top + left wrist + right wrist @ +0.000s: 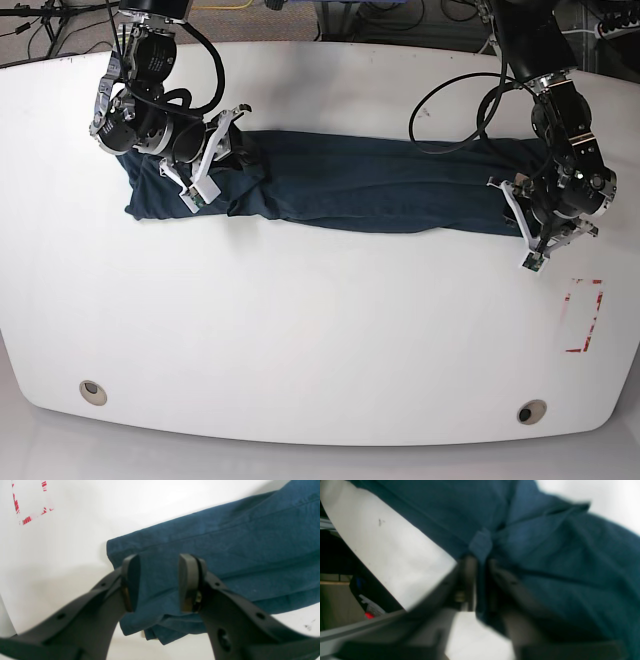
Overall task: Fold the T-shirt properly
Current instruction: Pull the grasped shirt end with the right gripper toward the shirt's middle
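We see a plain dark teal-navy cloth T-shirt (pixel 370 185) on a glossy white table (pixel 300 330); at lower right, a red-and-white striped tape outline (pixel 585 315). Both grippers' fingers (pixel 187 582) are matte black.

T-shirt (pixel 370 185) on white table (pixel 300 330)

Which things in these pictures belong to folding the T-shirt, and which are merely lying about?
Part of the job:
T-shirt
left gripper
right gripper
white table

Lying about:
red tape marking
cables
two round table fittings
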Tool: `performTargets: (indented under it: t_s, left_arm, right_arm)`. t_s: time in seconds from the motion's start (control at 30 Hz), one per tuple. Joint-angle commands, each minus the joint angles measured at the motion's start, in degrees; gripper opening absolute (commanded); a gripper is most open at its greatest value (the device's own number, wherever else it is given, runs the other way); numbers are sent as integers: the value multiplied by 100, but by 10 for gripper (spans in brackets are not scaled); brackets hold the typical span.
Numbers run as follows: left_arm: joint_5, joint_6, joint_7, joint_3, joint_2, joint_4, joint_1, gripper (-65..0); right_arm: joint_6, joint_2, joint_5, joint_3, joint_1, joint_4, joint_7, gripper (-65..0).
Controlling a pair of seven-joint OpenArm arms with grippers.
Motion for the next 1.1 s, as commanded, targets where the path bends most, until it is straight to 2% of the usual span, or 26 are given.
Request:
performTargets:
  t_s: [0.0, 0.17, 0.23, 0.3, 0.43, 0.53, 0.57, 0.87, 1.07]
  left_arm:
    - [-17, 19, -64, 1, -60, 94, -103, -414]
    - [-17, 19, -72, 10, -60, 94, -7, -414]
    - [-17, 19, -72, 10, -60, 94, 2, -414]
    - [-17, 19, -72, 10, -60, 94, 2, -414]
    - [-17, 19, -72, 10, -60, 94, 11, -414]
    - [-17, 19, -72, 1, -60, 94, 55, -414]
    - [-17, 19, -72, 1, -60, 94, 64, -414]
    - [-17, 19, -81, -8, -60, 94, 81, -414]
    - [-17, 19, -81, 1, -60, 94, 81, -414]
  right_arm:
    - [8, 57, 138, 11, 55, 131, 108, -444]
    - [8, 57, 146, 2, 82, 254, 108, -515]
    - [8, 57, 146, -24, 90, 333, 99, -498]
    - [8, 57, 146, -130, 90, 439, 91, -439]
    - [8, 154, 138, -227, 90, 579, 117, -243]
    - [8, 224, 85, -130, 134, 579, 178, -135]
    - [8, 242, 85, -77, 152, 579, 205, -127]
    - [8, 251, -65, 573, 363, -63, 319, -165]
    - [8, 216, -320, 670, 504, -625, 337, -243]
